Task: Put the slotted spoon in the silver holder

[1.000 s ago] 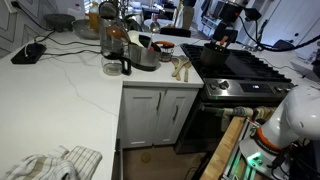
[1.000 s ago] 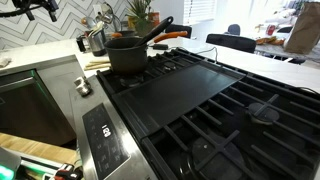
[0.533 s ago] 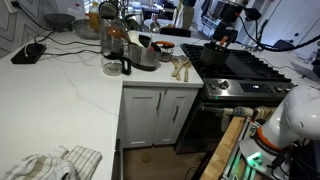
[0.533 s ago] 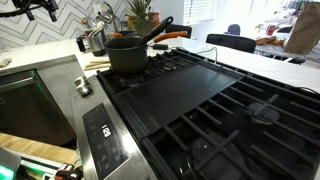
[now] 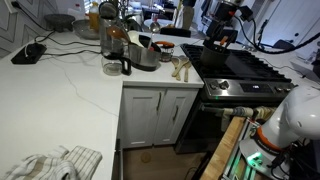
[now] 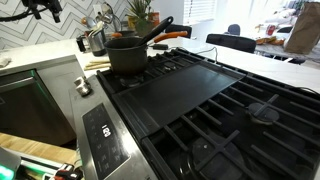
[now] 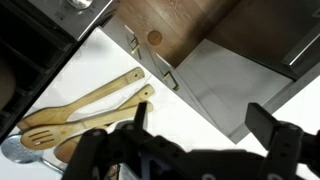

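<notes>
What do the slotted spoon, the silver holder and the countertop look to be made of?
The slotted spoon looks like bare wood: pale tan and matte. The silver holder looks like metal, probably stainless steel: shiny and reflective. The countertop is smooth white with thin grey veins: stone or a look-alike.

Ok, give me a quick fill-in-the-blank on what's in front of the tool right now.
___ wooden utensils lie on the white counter. The tool is ___ and holds nothing. The pot on the stove is ___ in colour. Missing words: three; open; black.
</notes>
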{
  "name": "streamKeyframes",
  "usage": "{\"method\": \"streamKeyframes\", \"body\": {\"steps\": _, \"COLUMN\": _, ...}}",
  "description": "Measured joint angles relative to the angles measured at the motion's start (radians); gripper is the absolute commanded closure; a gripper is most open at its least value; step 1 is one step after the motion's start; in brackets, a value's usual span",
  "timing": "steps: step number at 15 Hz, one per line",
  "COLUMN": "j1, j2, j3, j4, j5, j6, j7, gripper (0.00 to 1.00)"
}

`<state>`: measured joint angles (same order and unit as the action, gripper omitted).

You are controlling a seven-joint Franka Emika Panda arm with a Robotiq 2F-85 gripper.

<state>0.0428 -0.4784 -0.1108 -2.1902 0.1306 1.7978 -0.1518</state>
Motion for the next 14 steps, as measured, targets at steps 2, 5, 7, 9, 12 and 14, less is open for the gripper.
{"method": "streamKeyframes", "body": {"steps": 2, "j1": -0.026, "j2": 0.063, "j3": -0.001, "j4": 0.031, "j5": 0.006, "j6": 0.005, "j7": 0.065, "gripper": 0.00}}
{"method": "streamKeyframes", "body": {"steps": 5, "j1": -0.071, "j2": 0.162, "j3": -0.007, "j4": 0.065, "j5": 0.010, "j6": 0.017, "j7": 0.150, "gripper": 0.00}}
{"method": "streamKeyframes", "body": {"steps": 7, "j1": -0.097, "j2": 0.230, "j3": -0.011, "j4": 0.081, "j5": 0.018, "j6": 0.030, "j7": 0.207, "gripper": 0.00}}
{"method": "streamKeyframes", "body": {"steps": 9, "j1": -0.116, "j2": 0.294, "j3": -0.014, "j4": 0.093, "j5": 0.037, "j6": 0.052, "j7": 0.268, "gripper": 0.00}}
{"method": "streamKeyframes", "body": {"steps": 12, "j1": -0.140, "j2": 0.385, "j3": -0.019, "j4": 0.109, "j5": 0.079, "j6": 0.090, "j7": 0.358, "gripper": 0.00}}
{"method": "streamKeyframes", "body": {"steps": 14, "j1": -0.153, "j2": 0.439, "j3": -0.027, "j4": 0.122, "j5": 0.112, "j6": 0.111, "j7": 0.413, "gripper": 0.00}}
